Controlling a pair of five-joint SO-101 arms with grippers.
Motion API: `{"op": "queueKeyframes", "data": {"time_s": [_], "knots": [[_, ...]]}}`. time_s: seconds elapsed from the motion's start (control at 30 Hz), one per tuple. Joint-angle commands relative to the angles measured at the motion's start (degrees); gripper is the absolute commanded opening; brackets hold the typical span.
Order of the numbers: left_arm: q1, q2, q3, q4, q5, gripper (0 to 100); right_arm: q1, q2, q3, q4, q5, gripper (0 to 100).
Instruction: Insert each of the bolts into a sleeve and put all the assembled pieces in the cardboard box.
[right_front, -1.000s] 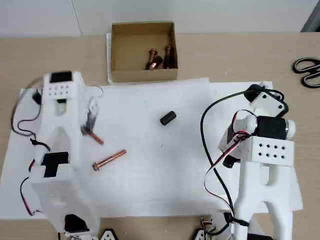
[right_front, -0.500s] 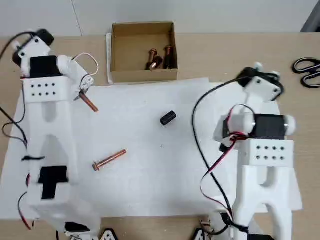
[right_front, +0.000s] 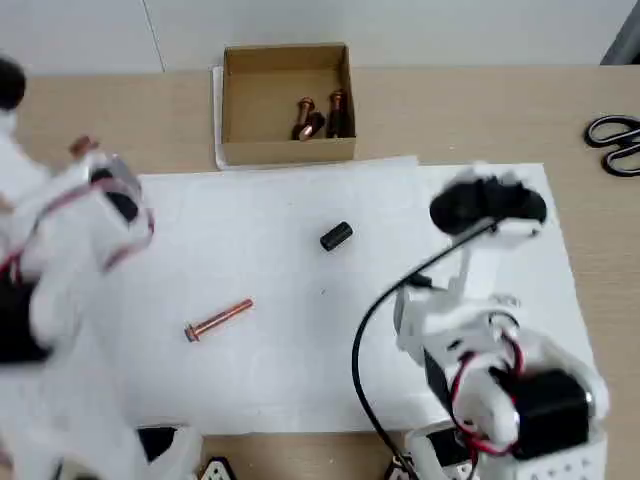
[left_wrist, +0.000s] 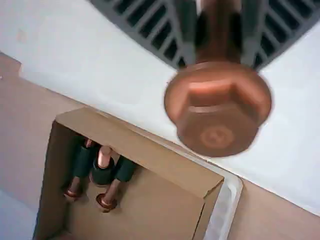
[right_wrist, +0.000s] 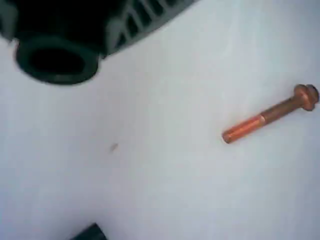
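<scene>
**Bolt-and-sleeve assembly, two arms at the counter.** The left hand (left_wrist: 218, 26) is closed on the shaft of a copper held bolt (left_wrist: 218, 107), whose hexagonal flanged head faces the wrist camera. In the high view this arm stands at the left edge, near the far left corner of the white sheet (right_front: 300, 370). The right hand (right_wrist: 75, 35) is clamped on a black held sleeve (right_wrist: 56, 59), its open bore turned toward the wrist camera. It hangs above the sheet on the right side.

A loose bolt (right_front: 218, 319) lies flat on the sheet, left of centre, head toward the near left. A loose sleeve (right_front: 336, 236) lies on its side near the sheet's middle, well apart from the loose bolt.

The cardboard box (right_front: 285, 150) rests on the counter (right_front: 450, 110) at the sheet's far edge. Three assembled pieces (right_front: 318, 115) lie grouped against its right inner wall. Scissors (right_front: 615, 143) lie at the counter's right edge.
</scene>
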Motion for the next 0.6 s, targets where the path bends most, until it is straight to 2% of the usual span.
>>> {"op": "queueKeyframes", "data": {"time_s": [0.0,0.23,0.47,0.57], "knots": [[-0.26,-11.87,5.41,-0.09,-1.05,1,-0.66,-6.37,5.45,-0.57,1.14,0.2],[-0.09,-27.60,17.80,-5.45,-1.23,1,-2.15,-22.46,18.55,-12.70,1.32,0.2],[0.18,-42.55,32.75,-13.19,-3.69,1,-15.25,-39.60,35.69,-25.01,1.76,0.2],[0.18,-50.73,40.84,-14.59,-5.63,1,-17.89,-43.74,41.14,-27.21,5.36,0.2]]}}
